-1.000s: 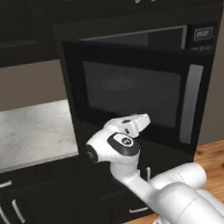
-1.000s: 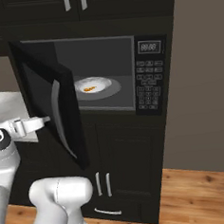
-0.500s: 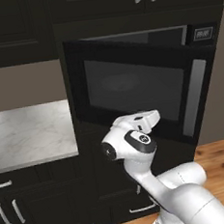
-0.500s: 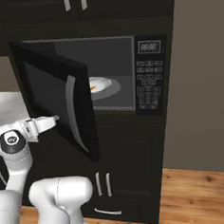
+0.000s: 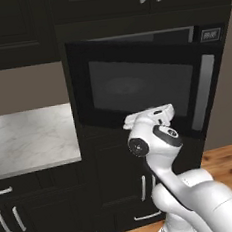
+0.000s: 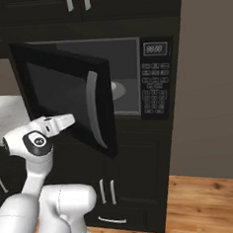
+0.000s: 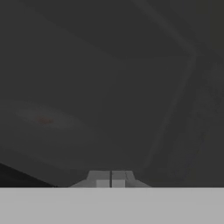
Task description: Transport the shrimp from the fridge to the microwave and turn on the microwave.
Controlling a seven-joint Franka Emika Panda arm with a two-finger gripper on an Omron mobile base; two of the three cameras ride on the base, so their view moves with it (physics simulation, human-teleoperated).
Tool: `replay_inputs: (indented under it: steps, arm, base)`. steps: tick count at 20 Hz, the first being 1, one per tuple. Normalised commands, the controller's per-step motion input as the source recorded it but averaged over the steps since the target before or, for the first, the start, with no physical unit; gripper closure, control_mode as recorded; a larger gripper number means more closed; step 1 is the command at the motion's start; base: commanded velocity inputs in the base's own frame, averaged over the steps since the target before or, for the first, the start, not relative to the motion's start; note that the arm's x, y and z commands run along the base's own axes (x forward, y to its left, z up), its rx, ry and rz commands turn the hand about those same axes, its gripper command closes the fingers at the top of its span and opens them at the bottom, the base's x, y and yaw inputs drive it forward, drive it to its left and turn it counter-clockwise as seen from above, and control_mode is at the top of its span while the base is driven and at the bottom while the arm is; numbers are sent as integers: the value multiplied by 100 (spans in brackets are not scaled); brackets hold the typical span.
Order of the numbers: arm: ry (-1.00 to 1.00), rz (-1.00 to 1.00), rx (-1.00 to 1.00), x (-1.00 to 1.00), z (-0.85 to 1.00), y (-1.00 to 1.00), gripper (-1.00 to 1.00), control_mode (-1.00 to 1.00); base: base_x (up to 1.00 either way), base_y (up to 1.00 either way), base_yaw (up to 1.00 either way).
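I've got the gripper (image 7: 111, 178) pressed up close to the outside of the microwave (image 6: 155, 78) door (image 6: 67, 95), and in the hand view its two fingertips (image 7: 103, 179) sit side by side with no gap between them — together, gripping nothing. From the right base view the door stands partly open, hinged at its left edge, its curved silver handle (image 6: 92, 109) near the free right edge. The white hand sits just below and left of that handle, at the door's lower left corner. Behind the door's free edge I can see a slice of the lit cavity and the white turntable (image 6: 117, 88); the keypad (image 6: 152, 93) and display (image 6: 154, 49) sit on the right strip. Through the dark window in the hand view there's a faint oval with a dim reddish smudge (image 7: 43, 120) on it — likely the shrimp on the turntable, too murky to confirm. In the left base view a marble counter (image 5: 27, 139) runs left of the microwave column.
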Motion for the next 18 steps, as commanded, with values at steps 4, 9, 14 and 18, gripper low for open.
replay_inputs:
  steps: [4,9,14,18]
  arm:
    - [0,23,3,26,14,-21,100,-100]
    - [0,22,4,25,18,-18,100,-100]
    - [0,17,7,24,22,-11,100,-100]
    - [1,14,7,29,17,-3,100,-100]
  base:
    - [0,0,0]
    - [0,0,0]
    - [0,0,0]
    - [0,0,0]
